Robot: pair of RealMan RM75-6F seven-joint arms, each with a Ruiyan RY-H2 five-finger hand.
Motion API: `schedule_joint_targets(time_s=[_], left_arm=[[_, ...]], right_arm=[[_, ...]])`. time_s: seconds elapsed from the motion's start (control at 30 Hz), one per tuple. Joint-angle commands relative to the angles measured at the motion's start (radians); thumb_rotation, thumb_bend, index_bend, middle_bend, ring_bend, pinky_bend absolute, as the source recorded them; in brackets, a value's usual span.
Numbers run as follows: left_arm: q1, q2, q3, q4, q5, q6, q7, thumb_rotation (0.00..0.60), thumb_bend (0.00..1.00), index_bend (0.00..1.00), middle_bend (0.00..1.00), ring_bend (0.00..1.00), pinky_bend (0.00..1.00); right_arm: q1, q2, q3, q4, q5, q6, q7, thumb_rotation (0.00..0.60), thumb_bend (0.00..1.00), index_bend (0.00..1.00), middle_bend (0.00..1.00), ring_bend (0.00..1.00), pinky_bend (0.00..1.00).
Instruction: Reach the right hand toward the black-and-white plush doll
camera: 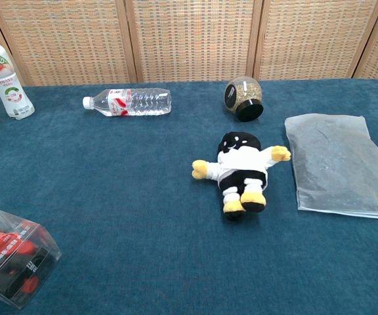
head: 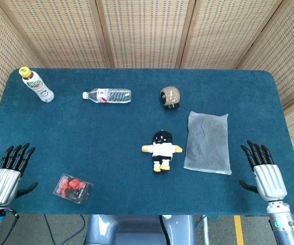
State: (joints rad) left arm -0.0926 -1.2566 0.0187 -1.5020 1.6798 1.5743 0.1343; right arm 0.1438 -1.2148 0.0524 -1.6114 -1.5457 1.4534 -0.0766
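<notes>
The black-and-white plush doll [head: 161, 150] [camera: 240, 172] lies on its back near the middle of the blue table, with yellow hands and feet. My right hand [head: 262, 172] hovers over the front right edge of the table, fingers spread and holding nothing, well to the right of the doll. At the front left edge my left hand [head: 10, 170] is likewise spread and holds nothing. Neither hand shows in the chest view.
A clear plastic bag [head: 207, 143] lies between the doll and my right hand. Behind the doll a small jar [head: 170, 96] lies on its side. A water bottle [head: 107, 95], a tea bottle [head: 36, 84] and a clear box of red items [head: 73, 188] sit to the left.
</notes>
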Motion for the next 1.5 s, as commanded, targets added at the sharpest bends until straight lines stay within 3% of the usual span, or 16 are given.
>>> schedule_joint_targets(time_s=[0.03,0.93,1.2,1.5], left_arm=[[-0.004,0.013,0.01,-0.013,0.004,-0.017,-0.007,0.6,0.06,0.0,0.0,0.0,0.0],[-0.003,0.035,0.009,-0.051,-0.013,-0.031,0.008,0.6,0.06,0.0,0.0,0.0,0.0],[-0.003,0.025,0.009,-0.051,-0.011,-0.033,0.026,0.6,0.06,0.0,0.0,0.0,0.0],[-0.002,0.021,0.008,-0.048,-0.012,-0.033,0.035,0.6,0.06,0.0,0.0,0.0,0.0]], right_arm=[[0.0,0.001,0.001,0.001,0.002,-0.001,0.003,0.6,0.21,0.1,0.0,0.0,0.02],[0.004,0.012,0.0,-0.019,0.003,-0.015,0.018,0.6,0.21,0.15,0.0,0.0,0.02],[0.049,-0.004,0.029,-0.082,0.022,-0.065,0.005,0.6,0.21,0.25,0.0,0.0,0.02],[0.169,-0.075,0.113,-0.173,0.15,-0.206,-0.176,0.6,0.21,0.29,0.0,0.0,0.03]])
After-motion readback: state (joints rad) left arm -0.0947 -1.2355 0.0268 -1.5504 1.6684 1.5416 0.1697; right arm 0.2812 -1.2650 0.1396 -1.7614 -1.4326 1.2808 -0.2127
